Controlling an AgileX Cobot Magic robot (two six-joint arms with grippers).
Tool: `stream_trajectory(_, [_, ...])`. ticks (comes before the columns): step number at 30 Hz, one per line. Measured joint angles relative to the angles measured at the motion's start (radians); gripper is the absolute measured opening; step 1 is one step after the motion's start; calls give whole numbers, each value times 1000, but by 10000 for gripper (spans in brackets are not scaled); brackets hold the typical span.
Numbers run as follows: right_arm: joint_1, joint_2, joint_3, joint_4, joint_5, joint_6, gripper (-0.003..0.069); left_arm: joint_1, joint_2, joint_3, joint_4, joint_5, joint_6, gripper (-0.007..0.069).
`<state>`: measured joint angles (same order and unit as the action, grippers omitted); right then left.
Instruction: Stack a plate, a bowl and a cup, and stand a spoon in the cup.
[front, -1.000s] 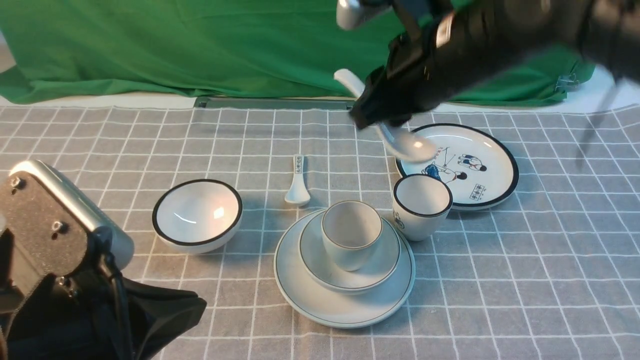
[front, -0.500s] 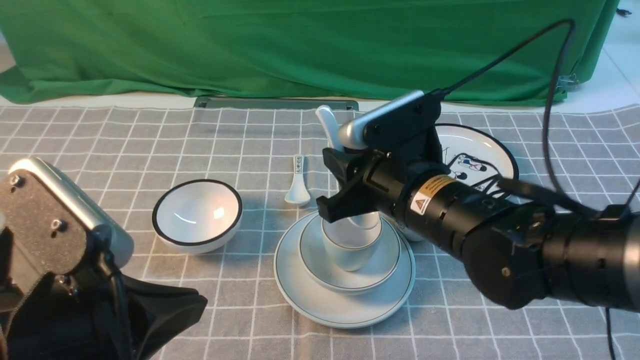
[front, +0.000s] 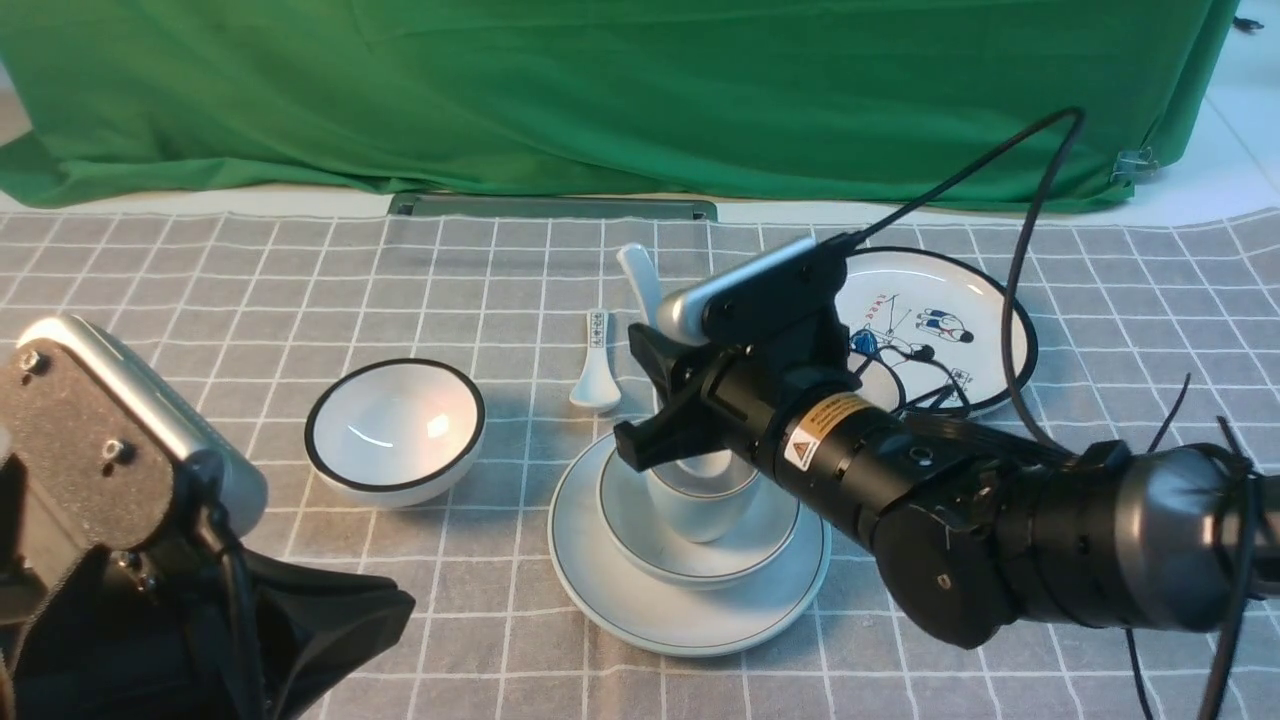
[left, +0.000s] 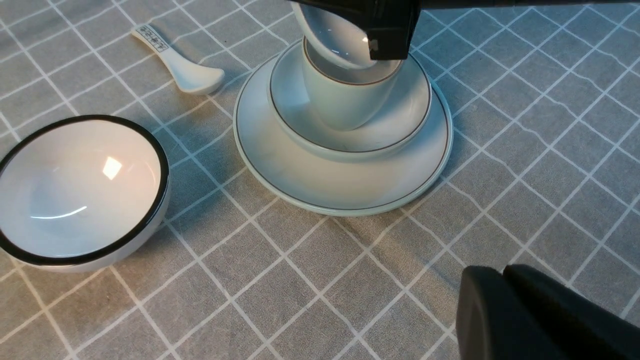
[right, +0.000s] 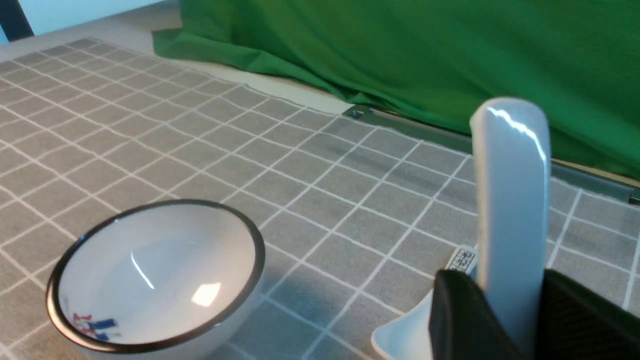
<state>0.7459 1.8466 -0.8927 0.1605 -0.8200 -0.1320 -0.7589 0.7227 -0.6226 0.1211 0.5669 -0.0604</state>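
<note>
The plain white plate (front: 690, 622) lies at the centre of the checked cloth, with the shallow bowl (front: 632, 520) on it and the plain cup (front: 700, 512) in the bowl. My right gripper (front: 655, 395) is shut on the all-white spoon (front: 640, 280), right above the cup. The handle points up and the spoon's bowl is in the cup's mouth (left: 332, 37). The right wrist view shows the handle (right: 510, 200) between the fingers (right: 460, 320). My left gripper (left: 502, 280) is shut and empty, high above the cloth near the front left (front: 385, 610).
A black-rimmed bowl (front: 395, 430) stands left of the stack, and a patterned spoon (front: 595, 365) lies behind it. The cartoon plate (front: 960, 300) is at the back right. The black-rimmed cup is mostly hidden behind my right arm. A green cloth hangs at the back.
My right arm has come down from high at the back with the spoon, turned it handle-up and lowered its bowl into the cup's mouth. The left arm has not moved.
</note>
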Motion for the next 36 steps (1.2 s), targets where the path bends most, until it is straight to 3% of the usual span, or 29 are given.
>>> stream_trajectory(11, [-4, 2, 8, 1, 10, -11, 195, 0, 0, 0, 0, 0, 1, 10])
stream_trajectory(18, [-4, 2, 69, 1, -29, -13, 290, 0, 0, 0, 0, -10, 1, 10])
stream_trajectory(27, [-4, -31, 89, 1, -73, -13, 329, 0, 0, 0, 0, -31, 1, 10])
stream_trajectory(32, [-2, -256, 90, 0, 230, -16, 292, 0, -7, 0, 8, -63, 4, 10])
stream_trajectory(36, [-2, -512, 90, 0, 630, -72, 187, 0, -102, 62, 8, -179, 4, 10])
